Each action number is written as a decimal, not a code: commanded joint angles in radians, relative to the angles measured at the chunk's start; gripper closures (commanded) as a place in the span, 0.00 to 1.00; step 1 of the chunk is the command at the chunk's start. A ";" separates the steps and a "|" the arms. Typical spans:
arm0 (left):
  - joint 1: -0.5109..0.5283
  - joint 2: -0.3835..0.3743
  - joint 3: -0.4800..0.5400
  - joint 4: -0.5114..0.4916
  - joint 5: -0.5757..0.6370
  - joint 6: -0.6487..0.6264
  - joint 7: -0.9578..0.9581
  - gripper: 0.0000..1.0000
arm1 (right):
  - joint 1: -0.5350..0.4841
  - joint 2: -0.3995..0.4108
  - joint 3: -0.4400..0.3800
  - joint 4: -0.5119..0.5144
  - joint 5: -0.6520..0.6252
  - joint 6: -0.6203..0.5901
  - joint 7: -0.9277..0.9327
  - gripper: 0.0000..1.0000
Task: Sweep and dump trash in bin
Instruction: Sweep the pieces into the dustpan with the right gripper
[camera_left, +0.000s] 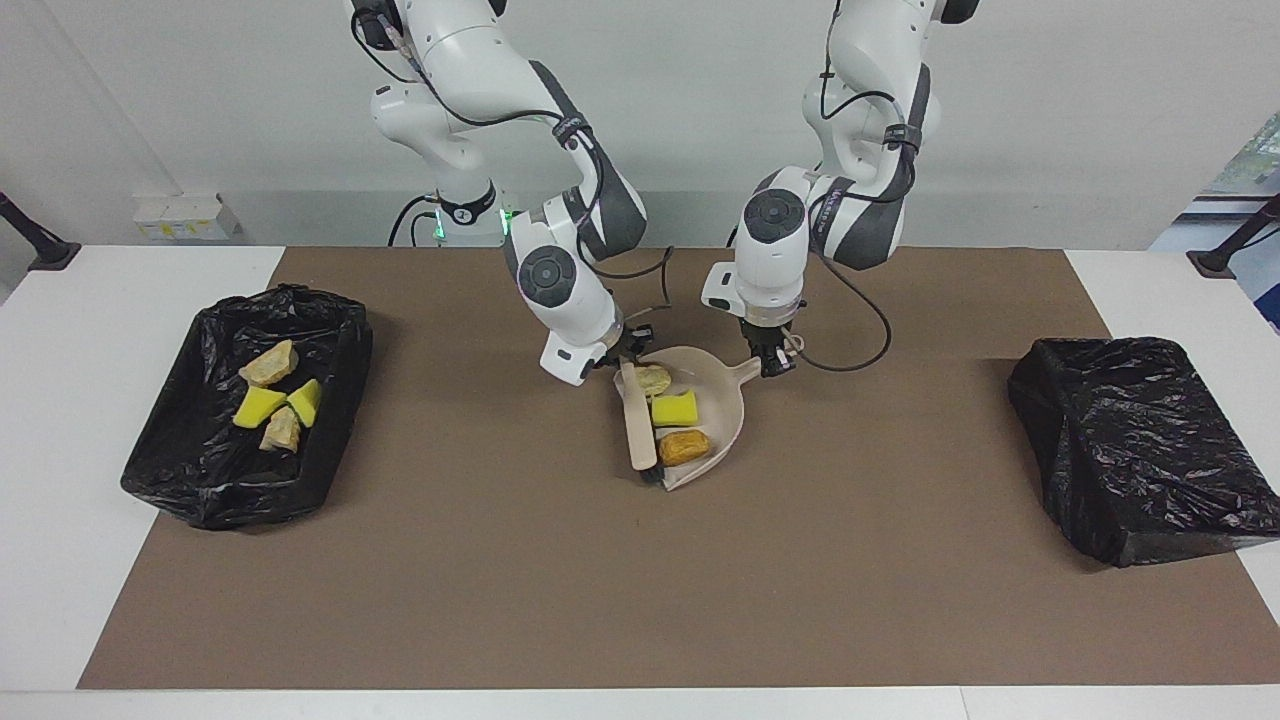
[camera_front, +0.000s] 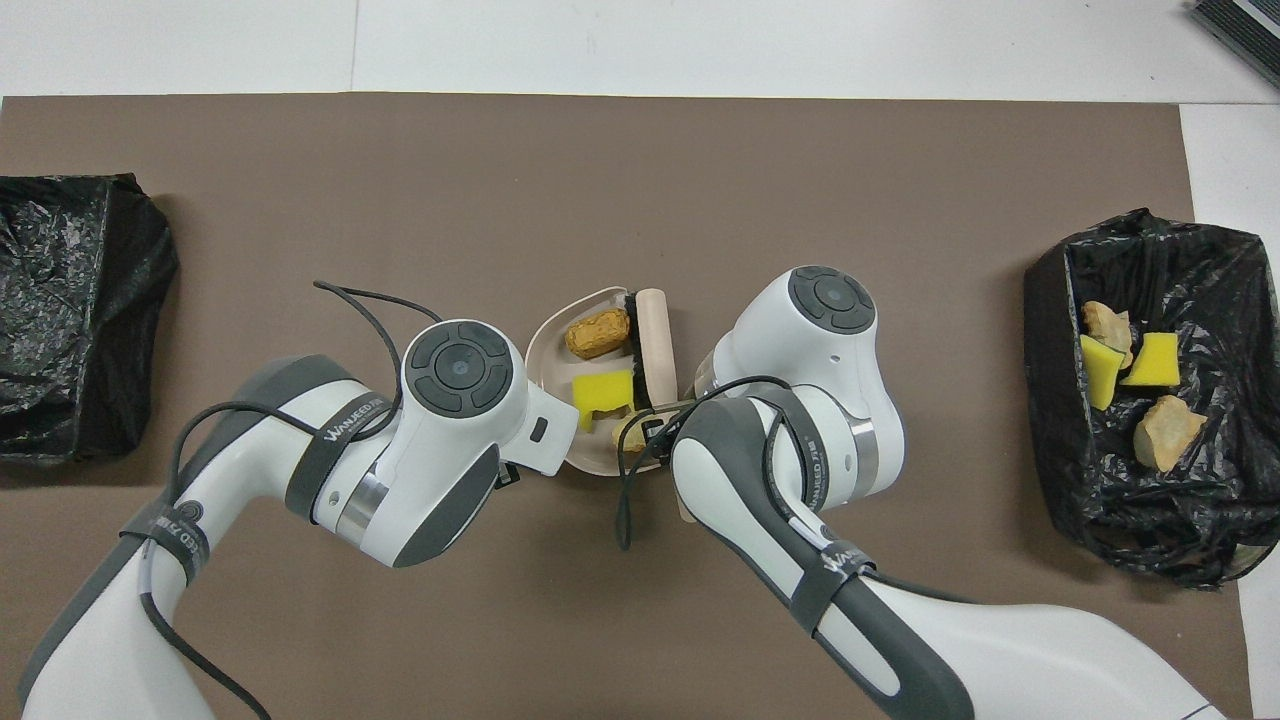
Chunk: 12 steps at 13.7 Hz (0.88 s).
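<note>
Three pieces of trash lie in the beige dustpan (camera_left: 722, 402) (camera_front: 552, 345): a tan lump (camera_left: 653, 379), a yellow sponge chunk (camera_left: 675, 408) (camera_front: 603, 392) and a golden-brown lump (camera_left: 684, 446) (camera_front: 597, 333). My left gripper (camera_left: 775, 362) is shut on the dustpan's handle. My right gripper (camera_left: 624, 360) is shut on the beige brush (camera_left: 638, 428) (camera_front: 656, 335), whose black bristles rest at the pan's open mouth against the scraps. In the overhead view both hands hide their own fingertips.
A black-lined bin (camera_left: 180, 470) (camera_front: 1120, 500) at the right arm's end of the table holds several more yellow and tan scraps (camera_left: 262, 405). A second black-bagged bin (camera_left: 1140, 445) (camera_front: 70, 310) sits at the left arm's end. A brown mat (camera_left: 500, 580) covers the table.
</note>
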 joint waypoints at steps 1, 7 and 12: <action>0.005 -0.010 0.007 -0.012 0.027 -0.019 -0.002 1.00 | -0.011 -0.022 0.005 -0.020 0.049 -0.017 -0.046 1.00; 0.058 -0.019 0.007 -0.011 0.027 -0.007 0.179 1.00 | -0.109 -0.135 -0.009 -0.014 -0.071 -0.183 -0.037 1.00; 0.198 -0.123 0.007 -0.020 0.026 -0.024 0.416 1.00 | -0.128 -0.227 -0.001 -0.052 -0.213 -0.283 0.087 1.00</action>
